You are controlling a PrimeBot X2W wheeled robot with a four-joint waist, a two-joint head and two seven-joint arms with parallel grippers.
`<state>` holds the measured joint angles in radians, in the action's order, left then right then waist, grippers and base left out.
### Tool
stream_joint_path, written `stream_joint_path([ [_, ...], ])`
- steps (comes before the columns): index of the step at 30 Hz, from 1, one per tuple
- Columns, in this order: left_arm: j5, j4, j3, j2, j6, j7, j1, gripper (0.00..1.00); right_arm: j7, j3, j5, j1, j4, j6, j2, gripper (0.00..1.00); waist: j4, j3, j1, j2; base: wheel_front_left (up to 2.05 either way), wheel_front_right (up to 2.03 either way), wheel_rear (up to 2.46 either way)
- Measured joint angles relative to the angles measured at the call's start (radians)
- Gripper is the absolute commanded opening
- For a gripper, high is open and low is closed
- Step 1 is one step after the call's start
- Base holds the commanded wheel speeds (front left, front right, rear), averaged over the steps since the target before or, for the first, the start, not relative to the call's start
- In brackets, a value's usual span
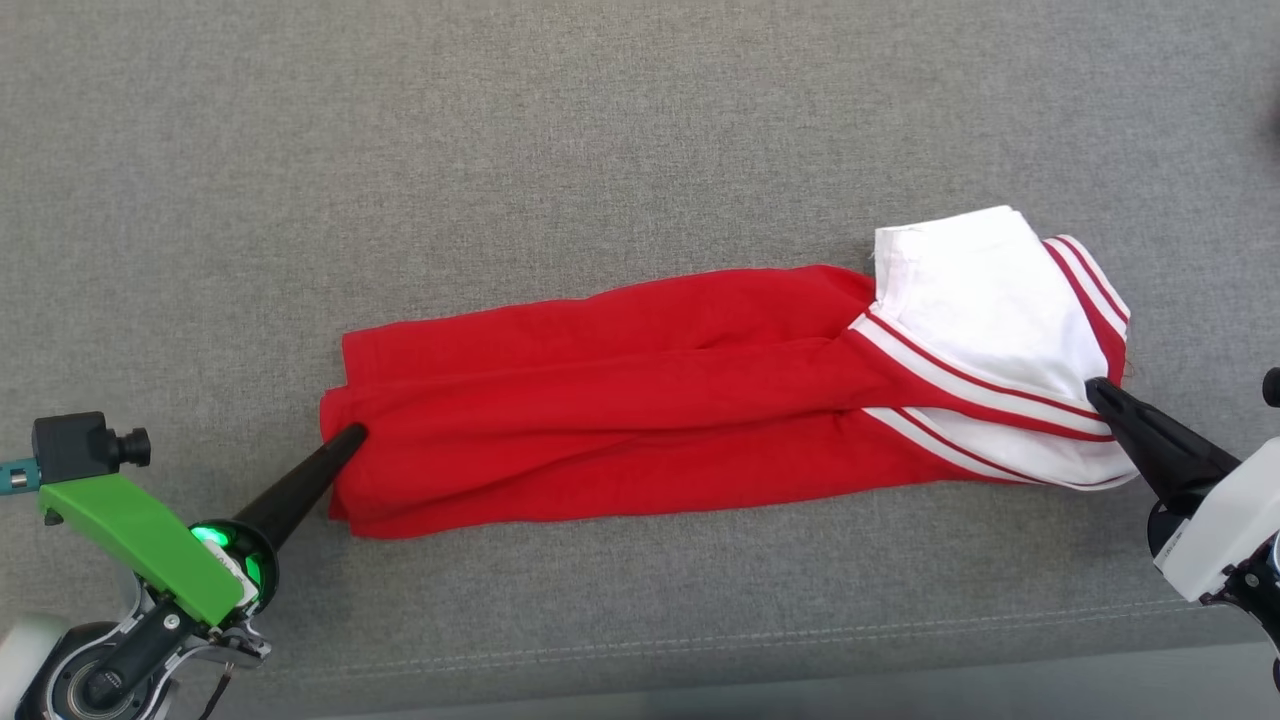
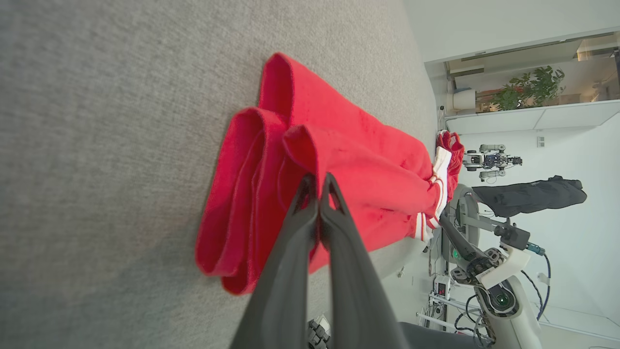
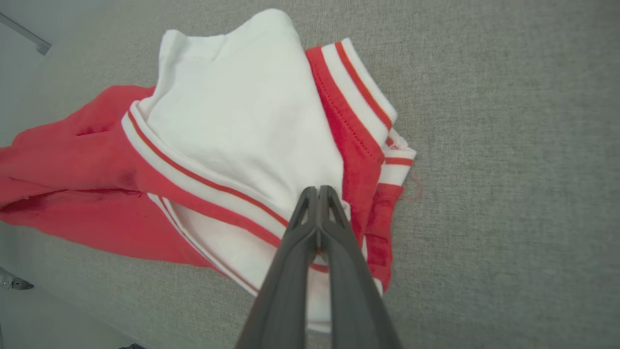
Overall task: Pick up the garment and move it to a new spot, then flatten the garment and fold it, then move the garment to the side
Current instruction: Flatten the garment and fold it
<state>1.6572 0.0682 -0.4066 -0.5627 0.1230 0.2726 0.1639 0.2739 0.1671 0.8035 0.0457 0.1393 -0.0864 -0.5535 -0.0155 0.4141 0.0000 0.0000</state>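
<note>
Garment (image 1: 640, 400) laid lengthwise on the grey bench (image 1: 600, 120), on the far side of the stitched seam (image 1: 700, 640) and roughly parallel to it. The red end points to the robot's left and the white panel (image 1: 985, 300) to its right.

We see the left hand (image 1: 355, 435) clenched on the layered red end near the middle of its edge. The left wrist view shows its fingers pressed together, with the tips in the rolled folds. The right hand (image 1: 1095, 388) grasps the striped edge of the white panel, on the seam side, and a sliver of red cloth shows between its closed fingers in the right wrist view.

We judge the step in hand to be flattening, since the cloth is pulled out long but not smooth. Soft ridges run along the red length, and the white panel stands slightly puffed.

To do this well, we would draw the two hands apart evenly, low over the bench and along a line parallel to the seam, so that the ridges pull out without the cloth lifting. The right grip sits on the seam side, so the far edge may lag and stay rumpled. A sharp tug risks slipping the thin striped edge out of the right hand.
</note>
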Motion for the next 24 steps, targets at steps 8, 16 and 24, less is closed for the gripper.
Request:
stream_joint_path([
  [8,-0.002,-0.025,-0.001,-0.014,0.0,0.008,0.002,0.0,-0.011,-0.004,-0.007,-0.01,-0.001,0.01,0.016,0.84,0.005,0.016,0.0,0.0,0.0,0.0,0.0],
  [16,-0.003,-0.04,0.023,-0.016,-0.001,-0.002,0.017,1.0,-0.027,-0.008,-0.007,-0.028,-0.008,0.017,0.04,1.0,-0.003,0.015,0.0,0.0,0.0,0.0,0.0],
  [24,-0.003,-0.025,-0.003,-0.012,-0.001,0.019,0.022,1.0,-0.038,-0.016,-0.003,-0.026,-0.016,0.027,0.05,1.0,-0.012,0.011,0.0,0.0,0.0,0.0,0.0],
])
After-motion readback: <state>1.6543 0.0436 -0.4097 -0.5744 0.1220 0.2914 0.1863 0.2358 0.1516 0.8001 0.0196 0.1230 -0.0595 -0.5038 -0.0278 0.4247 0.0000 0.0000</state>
